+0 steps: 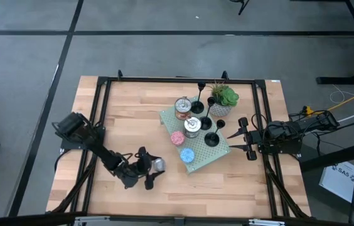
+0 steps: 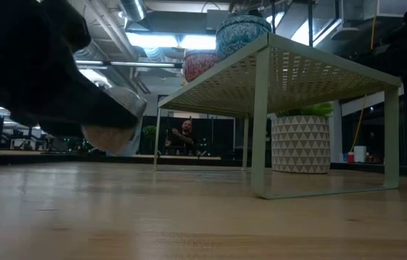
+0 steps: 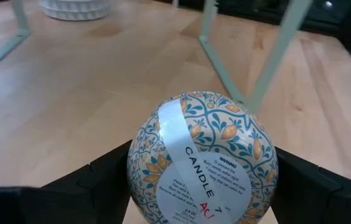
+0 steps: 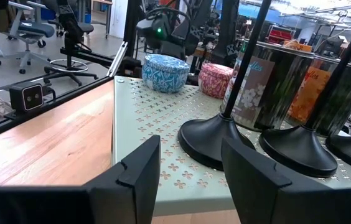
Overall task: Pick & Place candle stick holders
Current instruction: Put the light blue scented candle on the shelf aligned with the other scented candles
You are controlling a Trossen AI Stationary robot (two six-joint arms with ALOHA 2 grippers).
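Observation:
Three matte-black candle stick holders [image 1: 200, 103] [image 1: 207, 122] [image 1: 213, 138] stand on their round bases on the pale green perforated stand [image 1: 196, 160], near its right edge. Their bases also show in the right wrist view [image 4: 219, 140] [image 4: 297, 149] [image 4: 350, 146]. My right gripper [image 1: 236, 139] [image 4: 188, 168] is open and empty, level, just off the stand's right edge and facing the nearest base. My left gripper [image 1: 152, 167] [image 3: 203, 186] is at the near left of the table, shut on a round patterned candle tin [image 3: 203, 155] [image 1: 157, 164] [image 2: 113, 133]. My left gripper pinches the candle tin's round side wall [image 3: 135, 168] between its two fingers [image 3: 94, 183], one on each side. The fingers lie about level and point toward the green stand. The tin is tipped on its side, labelled flat face toward the wrist camera, lifted clear of the table.
On the stand are two shiny silver tins [image 1: 183, 108] [image 1: 192, 127], a pink candle [image 1: 177, 138] and a blue candle [image 1: 187, 154]. A potted plant [image 1: 222, 100] stands at its far right. A black frame [image 1: 101, 113] rims the table. A person sits in the room beyond [image 2: 184, 136].

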